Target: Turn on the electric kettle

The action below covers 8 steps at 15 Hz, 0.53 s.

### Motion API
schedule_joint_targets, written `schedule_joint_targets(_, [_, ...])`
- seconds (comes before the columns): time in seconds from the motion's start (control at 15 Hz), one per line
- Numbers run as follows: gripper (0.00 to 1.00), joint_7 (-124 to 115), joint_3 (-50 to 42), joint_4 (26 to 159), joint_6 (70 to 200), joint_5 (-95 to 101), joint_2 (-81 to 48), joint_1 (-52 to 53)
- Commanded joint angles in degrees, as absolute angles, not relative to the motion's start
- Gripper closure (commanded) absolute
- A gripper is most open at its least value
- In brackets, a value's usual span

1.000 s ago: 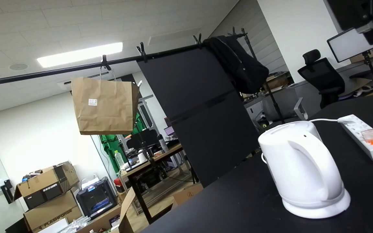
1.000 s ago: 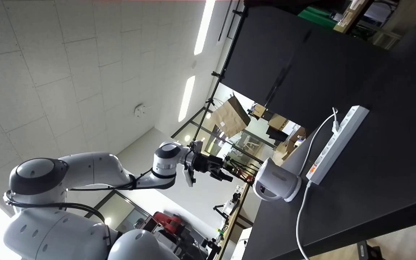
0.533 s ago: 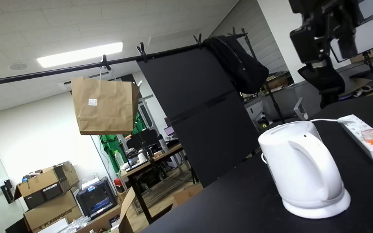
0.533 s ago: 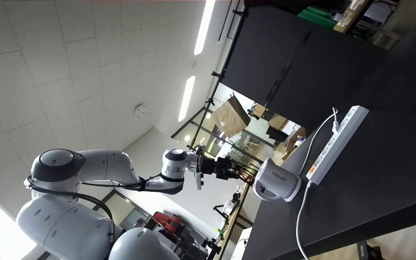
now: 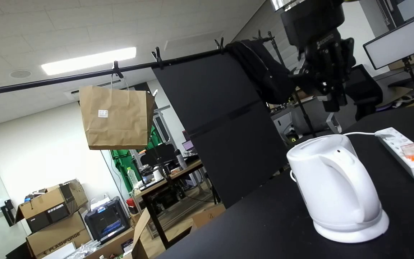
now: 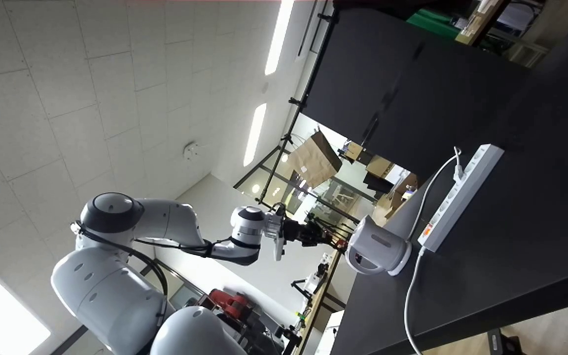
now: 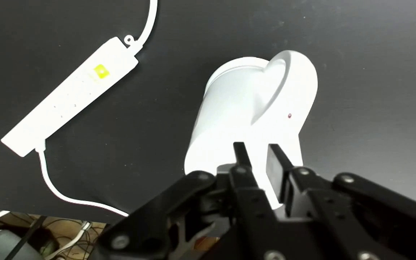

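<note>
The jaws of the gripper (image 7: 256,145) stand parted, a gap between the fingers (image 7: 275,169), above and apart from the electric kettle (image 5: 327,187) (white, seated on its base (image 5: 350,234)), upright on the black table (image 5: 264,221) near the power strip (image 7: 69,96).

Free gap — between kettle (image 7: 228,108) and power strip (image 7: 69,96)
</note>
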State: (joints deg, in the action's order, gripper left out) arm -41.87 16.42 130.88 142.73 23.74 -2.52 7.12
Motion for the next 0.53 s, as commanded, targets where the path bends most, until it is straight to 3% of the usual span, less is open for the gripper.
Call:
schedule_joint_targets(0.0, [1.0,-42.5,14.1,127.0,142.3,23.6,-6.0,10.4])
schedule_joint_targets(0.47, [0.99,-41.0,12.0,126.7,141.6,22.5,-7.4,13.0])
